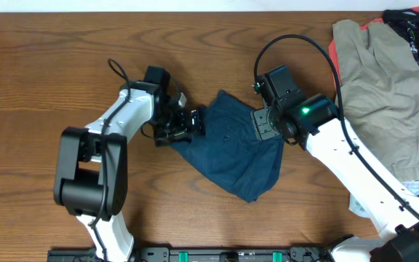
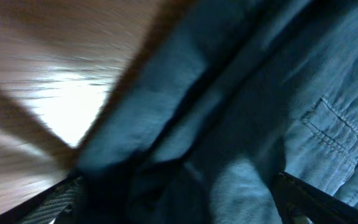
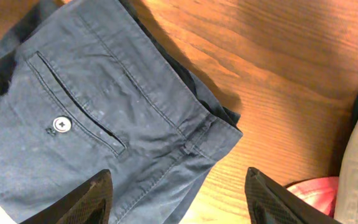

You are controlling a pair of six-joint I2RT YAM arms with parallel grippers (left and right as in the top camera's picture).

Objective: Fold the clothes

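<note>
Navy trousers [image 2: 229, 93] pressed close to the left wrist lens, blurred, a stitched seam at right. Spread wide around that cloth, the left gripper [image 2: 179, 208]: dark fingers [image 2: 306, 199] at both lower corners, folds bunched between them, no pinch to be seen. From overhead, sits at the trousers' left edge, near the middle of the table [image 1: 42, 58]. Likewise spread, the right gripper [image 3: 179, 202]: one finger over the waistband end, the other over bare wood, nothing held; contact with the cloth not clear. Beyond its tips, a slit pocket [image 3: 73, 99] with a pale button [image 3: 61, 124], and the waistband corner doubled over next to the wood. Well apart, at the far right corner: khaki garment [image 1: 384, 87] heaped over red cloth [image 1: 334, 49], black cloth [image 1: 413, 22] behind.
</note>
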